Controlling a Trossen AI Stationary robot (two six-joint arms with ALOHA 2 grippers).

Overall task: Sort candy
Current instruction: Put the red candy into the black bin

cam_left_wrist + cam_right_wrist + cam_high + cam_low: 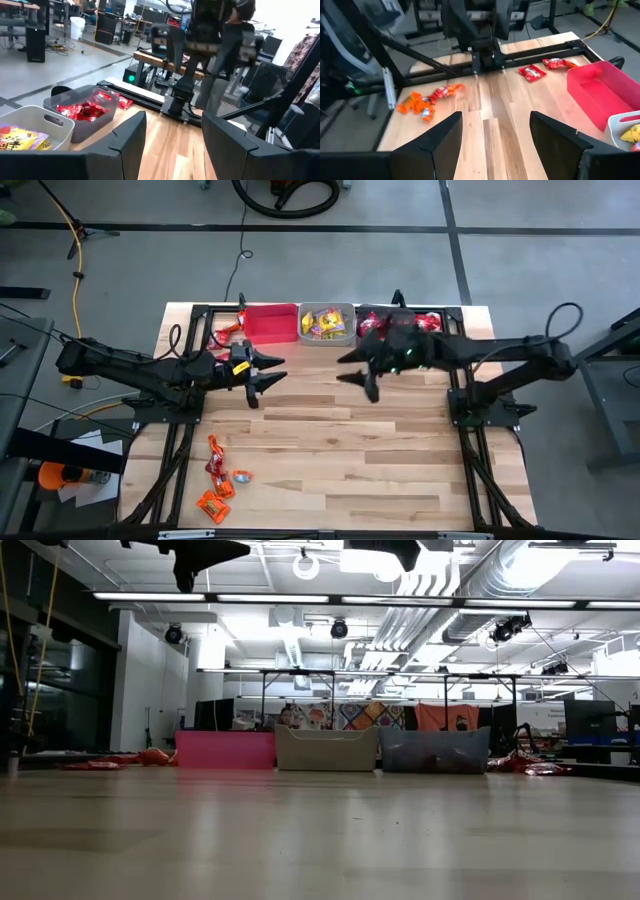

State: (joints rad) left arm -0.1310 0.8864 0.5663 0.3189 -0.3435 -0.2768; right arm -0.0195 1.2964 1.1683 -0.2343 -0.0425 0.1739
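Both grippers hang open above the table's middle and hold nothing. My left gripper (264,377) (172,140) is left of centre, and my right gripper (357,373) (495,140) faces it from the right. Three bins line the far edge: a red bin (270,322) (597,92), a clear grey bin (327,322) (30,132) holding yellow candies, and a dark bin (425,320) (82,107) holding red candies. My right arm partly covers the dark bin. Orange and red candies (215,480) (417,105) lie near the near-left corner. More red candies (225,332) (532,72) lie left of the red bin.
Black arm frames (185,420) (465,420) run along the table's left and right sides. In the low view the three bins (327,748) stand in a row at the far edge, with both grippers high above the table top. Bare wood (330,460) lies between the arms and the near edge.
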